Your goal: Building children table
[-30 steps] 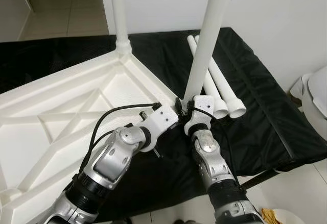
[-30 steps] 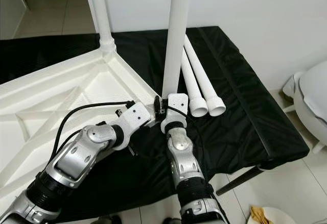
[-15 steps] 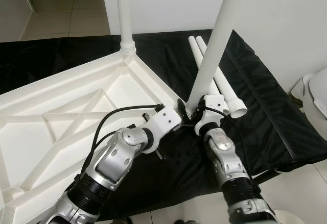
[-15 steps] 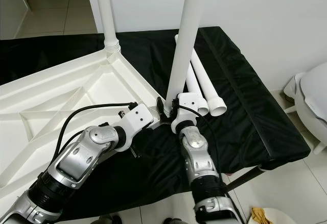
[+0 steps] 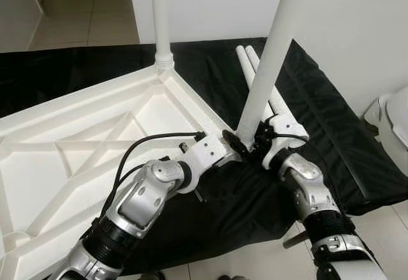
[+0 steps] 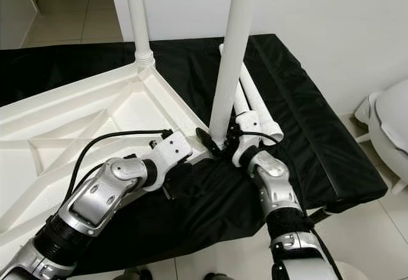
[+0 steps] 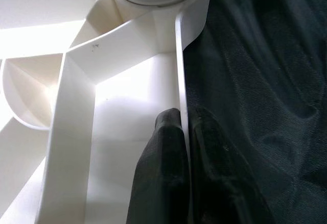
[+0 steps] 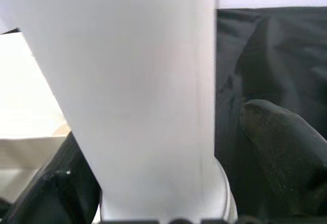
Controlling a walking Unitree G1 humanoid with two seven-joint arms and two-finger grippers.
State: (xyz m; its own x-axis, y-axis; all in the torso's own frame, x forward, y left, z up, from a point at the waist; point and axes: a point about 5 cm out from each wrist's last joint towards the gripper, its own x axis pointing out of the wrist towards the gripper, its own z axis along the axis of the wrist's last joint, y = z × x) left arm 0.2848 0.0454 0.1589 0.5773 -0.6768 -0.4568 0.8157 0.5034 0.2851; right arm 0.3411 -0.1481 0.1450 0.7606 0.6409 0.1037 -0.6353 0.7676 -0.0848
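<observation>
The white table top (image 5: pixel 95 133) lies upside down on a black cloth. One white leg (image 5: pixel 160 12) stands upright in its far corner. A second leg (image 5: pixel 268 63) stands slightly tilted at the near right corner. My right gripper (image 5: pixel 260 145) is open around this leg's base, and the leg (image 8: pixel 138 91) sits between its two black fingers (image 8: pixel 276 147). My left gripper (image 5: pixel 231 143) is shut on the table rim (image 7: pixel 180 81) just beside that corner, one finger (image 7: pixel 163 152) on each side of the thin wall. Two spare legs (image 6: pixel 258 108) lie on the cloth behind the tilted leg.
The black cloth (image 5: pixel 319 101) covers a low bench that ends at the right and front. A white fixture (image 5: pixel 396 117) stands on the tiled floor to the right. A white wall (image 5: pixel 210 6) rises right behind, with a doorway at the back left.
My right forearm has swung out to the right while its gripper stayed around the leg's base. The left gripper kept its hold on the rim. The view has shifted slightly.
</observation>
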